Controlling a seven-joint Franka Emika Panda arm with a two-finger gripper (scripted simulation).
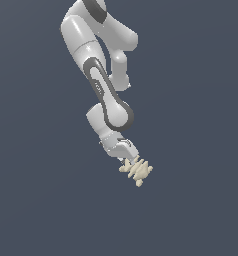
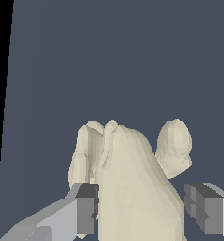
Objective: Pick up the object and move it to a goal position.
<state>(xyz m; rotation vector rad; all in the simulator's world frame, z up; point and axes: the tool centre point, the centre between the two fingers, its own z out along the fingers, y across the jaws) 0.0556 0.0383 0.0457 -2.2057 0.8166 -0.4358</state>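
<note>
Lying on the dark slate-blue surface [image 1: 201, 100] in the lower middle of the exterior view: the object [image 1: 137, 171], small, cream-beige, lumpy, with several rounded knobs sticking out around an irregular outline. Filling much of the wrist view as the object [image 2: 132, 188], showing a broad ridged central mass, a narrower ridged lobe on one side and a separate rounded knob standing off on the other.

Sitting directly over it, the pincer [image 1: 131, 161], its tip meeting the object's upper edge in the exterior view. Straddling the central mass in the wrist view, the pincer [image 2: 141, 212], with fingers [image 2: 86, 209] spread apart: one dark pad lying right against the flank of the object, the other pad standing off with a sliver of surface showing between it and the object. Not clamping, then; gaping, with the object's bulk between the two fingers. Whether the near pad is actually pressing or merely beside the flank: cannot tell.

Rising from the pincer toward the top of the exterior view, the white and dark-grey arm [image 1: 108, 97], bending at a dark-banded joint and leaning down toward the exterior view's right. Spreading uniformly around everything, the same plain surface. Running down one edge of the wrist view, a black strip [image 2: 1, 117] bordering the surface.
</note>
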